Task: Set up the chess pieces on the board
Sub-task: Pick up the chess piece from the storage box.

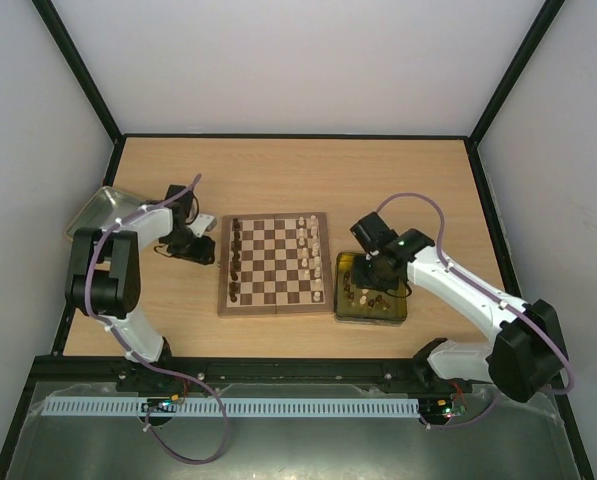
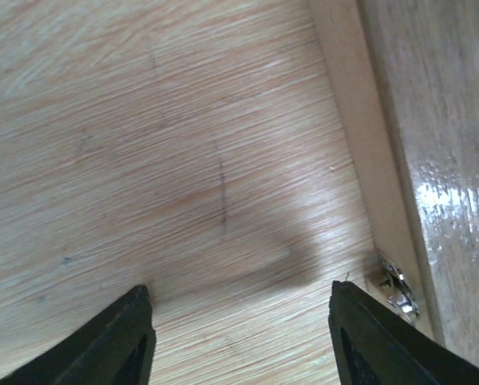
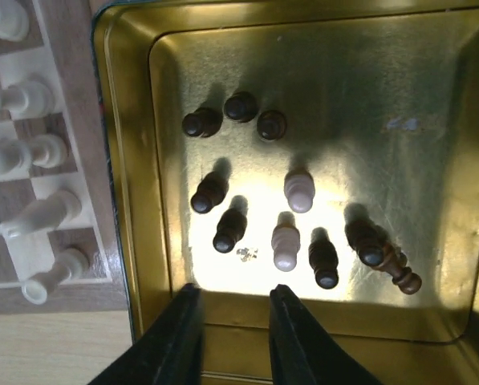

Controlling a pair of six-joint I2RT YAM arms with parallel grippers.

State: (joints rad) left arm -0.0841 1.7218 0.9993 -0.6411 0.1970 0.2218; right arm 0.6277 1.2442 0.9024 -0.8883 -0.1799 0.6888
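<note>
The board [image 1: 273, 290] lies in the middle of the table. Dark chess pieces [image 1: 236, 262] stand along its left side and pale ones [image 1: 316, 250] along its right side. More pieces stand in a yellowish tray [image 1: 403, 312] right of the board: several dark ones [image 3: 229, 230] and two pale ones [image 3: 286, 245]. My right gripper [image 3: 233, 301] is open and empty, hovering over the tray; it also shows in the top view [image 1: 363, 273]. My left gripper [image 2: 239, 321] is open and empty over bare table just left of the board's edge [image 2: 367, 152]; it also shows in the top view [image 1: 200, 250].
A grey metal tray [image 1: 96, 210] sits at the table's back left, behind the left arm. Pale pieces on the board [image 3: 42, 212] stand close to the yellowish tray's left wall [image 3: 115, 160]. A small metal hinge [image 2: 395, 285] is on the board's edge.
</note>
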